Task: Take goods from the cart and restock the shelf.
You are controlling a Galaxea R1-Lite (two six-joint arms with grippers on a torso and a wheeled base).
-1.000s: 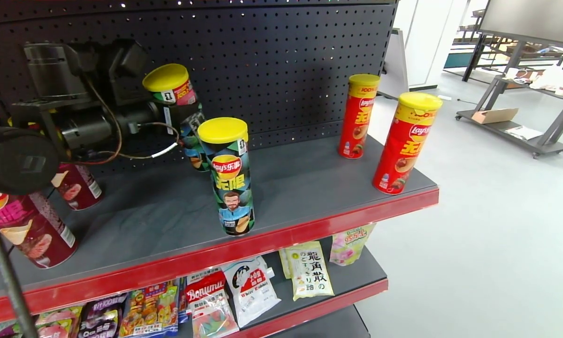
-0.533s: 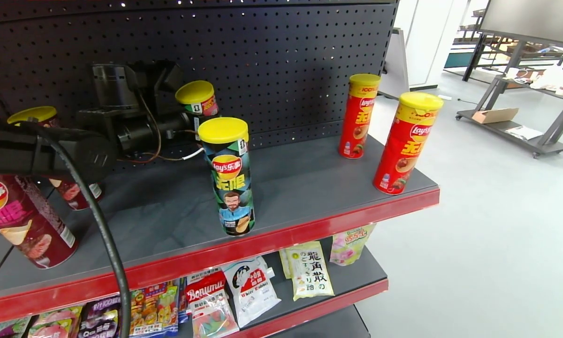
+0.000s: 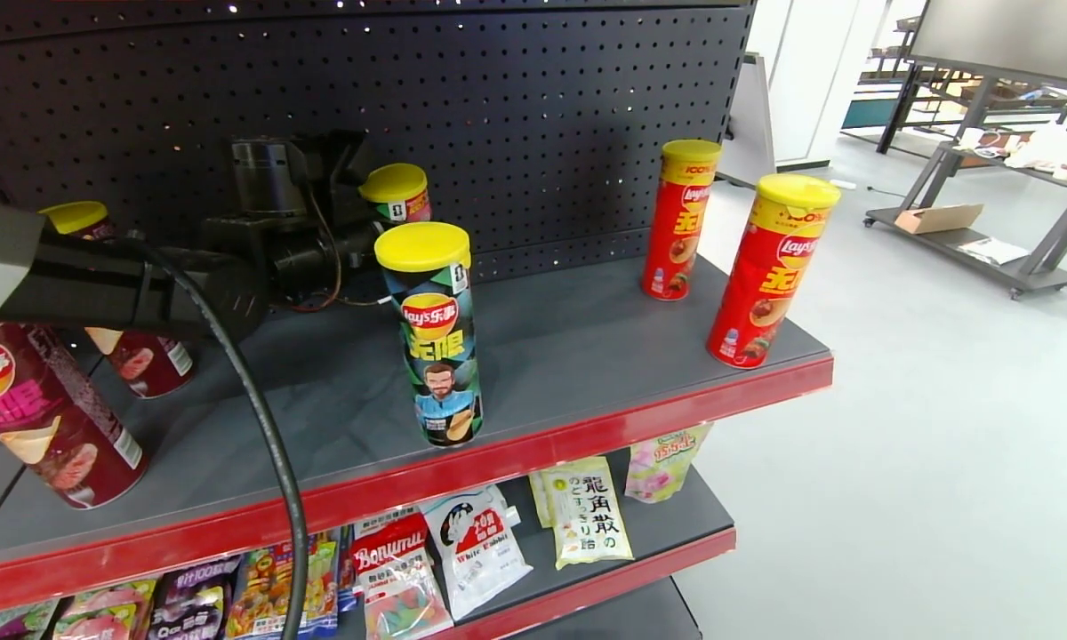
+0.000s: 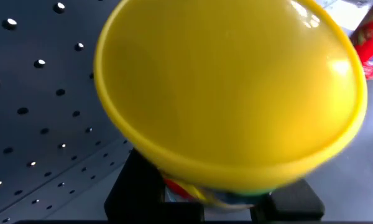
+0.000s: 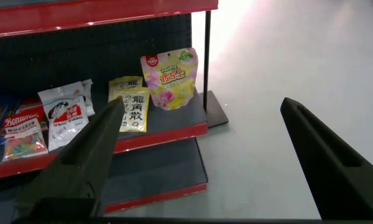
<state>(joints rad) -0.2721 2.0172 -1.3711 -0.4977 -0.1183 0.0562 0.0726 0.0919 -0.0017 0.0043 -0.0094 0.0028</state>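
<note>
The shelf [image 3: 587, 356], a grey board with a red front lip, is running across the head view under a black pegboard [image 3: 542, 107]. Below it, a lower shelf [image 5: 174, 134] is carrying a row of snack bags [image 3: 578, 511].

Two maroon cans [image 3: 49, 418] are standing upright at the left end of the board and two red cans [image 3: 769, 276] at the right end. A green-and-black can [image 3: 433, 338] is standing upright near the front lip, about midway between them.

Just behind that one, close to the pegboard, the held can [image 3: 397, 188] with a yellow lid is sitting upright in the left gripper [image 4: 214, 198]. Its dark fingers [image 4: 137, 193] are clamping the can's body from both sides just under the lid. The base is hidden behind the front can, so it is perhaps touching the board, but I cannot tell.

The right gripper [image 5: 202, 104] is hanging low beside the shelving unit, over the pale floor. Its jaws are spreading wide and gripping nothing.
</note>
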